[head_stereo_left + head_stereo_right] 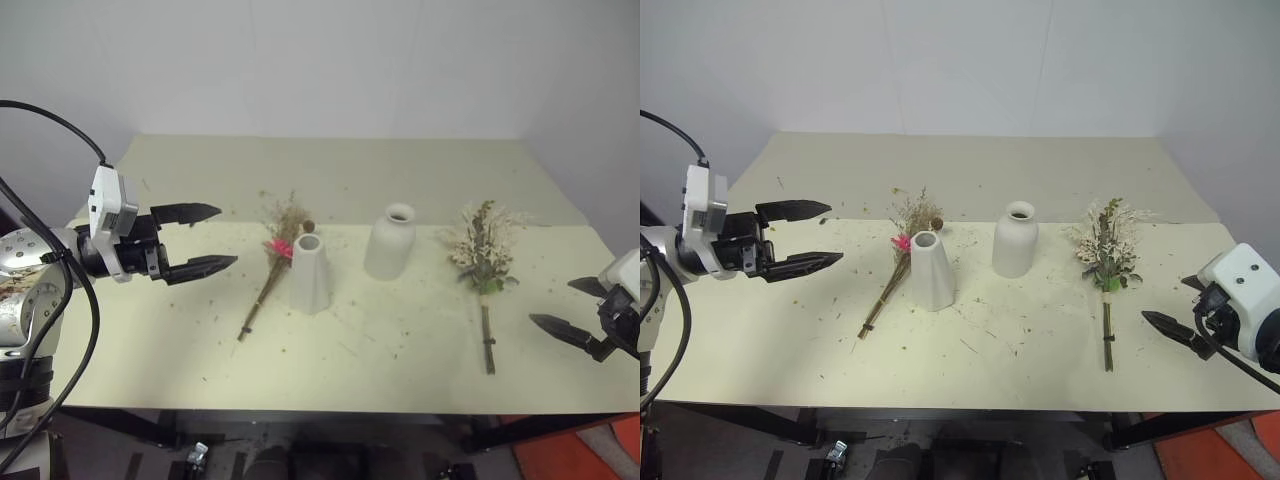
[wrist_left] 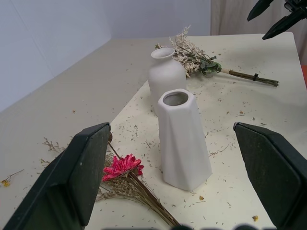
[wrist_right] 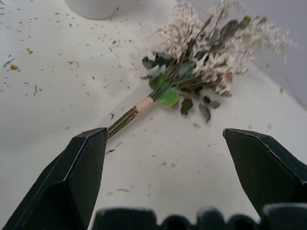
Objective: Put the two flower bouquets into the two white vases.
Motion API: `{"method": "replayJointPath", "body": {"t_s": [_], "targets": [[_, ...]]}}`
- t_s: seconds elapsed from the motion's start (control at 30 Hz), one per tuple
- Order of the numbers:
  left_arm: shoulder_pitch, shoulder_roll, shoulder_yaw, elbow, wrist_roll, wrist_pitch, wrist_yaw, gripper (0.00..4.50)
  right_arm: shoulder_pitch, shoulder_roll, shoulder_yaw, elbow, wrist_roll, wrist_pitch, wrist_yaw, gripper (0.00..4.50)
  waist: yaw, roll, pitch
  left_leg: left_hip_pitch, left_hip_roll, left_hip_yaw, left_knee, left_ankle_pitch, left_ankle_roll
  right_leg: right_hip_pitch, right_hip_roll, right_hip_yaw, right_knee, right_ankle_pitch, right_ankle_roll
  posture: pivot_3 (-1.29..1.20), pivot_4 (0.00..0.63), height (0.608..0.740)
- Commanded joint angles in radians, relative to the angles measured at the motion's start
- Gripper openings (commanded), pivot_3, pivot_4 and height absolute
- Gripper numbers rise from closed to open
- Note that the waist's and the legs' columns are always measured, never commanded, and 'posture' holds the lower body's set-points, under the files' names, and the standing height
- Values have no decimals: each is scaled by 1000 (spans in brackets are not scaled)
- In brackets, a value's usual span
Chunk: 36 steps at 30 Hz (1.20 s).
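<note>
A dry tan bouquet with a pink daisy (image 1: 272, 262) lies flat on the table, just left of the tapered white vase (image 1: 309, 272). The rounder white vase (image 1: 390, 242) stands upright to its right. Further right lies the bouquet of cream sprigs and green leaves (image 1: 485, 262), stems toward the front edge. My left gripper (image 1: 205, 240) hovers open above the table's left side, pointing toward the tapered vase (image 2: 182, 139) and daisy (image 2: 122, 166). My right gripper (image 1: 572, 306) is open at the right edge, facing the leafy bouquet (image 3: 192, 72). Both hold nothing.
The cream table (image 1: 400, 350) is scattered with dry plant crumbs. A white wall stands behind it. The front edge is near, with dark frame parts and an orange object (image 1: 590, 452) below at the right.
</note>
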Motion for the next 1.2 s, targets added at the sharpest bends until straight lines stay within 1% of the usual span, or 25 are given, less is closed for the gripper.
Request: {"method": "replayJointPath", "body": {"t_s": [0.03,0.1,0.2,0.27,0.33,0.47,0.53,0.6,0.7,0.77,0.83,0.9,1.0,1.17,1.2], "targets": [[-58,36,-17,-9,-9,-22,-72,4480,-51,-45,49,-27,39,112,-22,4500,-1,0,0,0,0,0,0,0,0,0,0,0,0,0,0,0,150,740],[-141,25,-44,-6,-21,-14,-91,4480,-138,-51,131,7,54,198,-69,4500,-4,-1,0,0,0,0,0,0,0,0,0,0,0,0,-1,0,150,740],[-265,-8,-88,0,-29,16,-85,4480,-245,-46,227,40,58,278,-116,4500,-4,-1,0,0,0,1,0,0,0,0,1,0,-1,1,-1,0,150,740],[-337,-37,-148,4,13,9,-81,4480,-337,-27,300,70,60,344,-156,4500,-5,-1,0,-1,0,1,0,0,0,-1,1,0,-2,1,-1,0,150,740],[-387,-70,-219,21,78,-39,-93,4480,-448,13,375,118,59,413,-206,4500,-7,-1,0,-2,-1,0,0,0,0,-1,1,0,-2,2,-1,0,150,740],[-443,-124,-275,80,118,-76,-122,4480,-606,101,455,244,38,504,-294,4500,-12,-1,0,-3,-3,1,0,0,0,-2,1,1,-2,5,-4,0,150,740],[-463,-143,-298,114,149,-111,-139,4480,-655,140,486,313,18,524,-338,4500,-14,-1,0,-5,-2,1,0,0,0,-5,2,1,-1,5,-5,0,150,740],[-478,-158,-313,138,166,-135,-154,4480,-671,162,514,358,7,526,-358,4500,-13,-1,0,-9,-2,1,0,0,0,-9,2,1,0,7,-7,0,150,740],[-487,-175,-318,158,172,-155,-175,4480,-689,190,532,412,-1,527,-381,4500,-13,-1,0,-16,-2,1,1,0,0,-18,3,1,3,7,-8,0,150,740],[-486,-182,-320,166,180,-167,-181,4480,-708,216,536,462,-14,520,-410,4500,-13,-1,0,-17,-2,1,1,0,0,-19,3,1,3,7,-8,0,150,740],[-481,-185,-322,169,190,-176,-185,4500,-724,232,541,503,-25,504,-426,4113,-14,-1,0,-17,-3,1,1,0,0,-19,2,2,2,8,-7,0,150,740],[-474,-185,-316,165,191,-176,-187,4500,-739,240,537,519,-28,501,-433,3551,-14,-1,0,-17,-2,1,2,0,0,-18,2,2,2,9,-7,0,150,740],[-458,-180,-300,150,184,-164,-186,4500,-758,237,535,520,-25,512,-431,2491,-14,-1,0,-16,-2,2,3,0,0,-18,3,2,2,10,-7,0,150,740],[-438,-174,-290,138,184,-160,-176,4500,-767,230,545,514,-24,527,-425,587,-16,-1,0,-16,-1,1,3,0,0,-18,4,3,2,10,-7,0,150,740],[-435,-175,-288,134,183,-159,-173,4500,-766,231,547,515,-27,525,-428,285,-16,-1,0,-16,-1,1,3,0,0,-18,4,3,2,10,-7,0,150,740]]}}
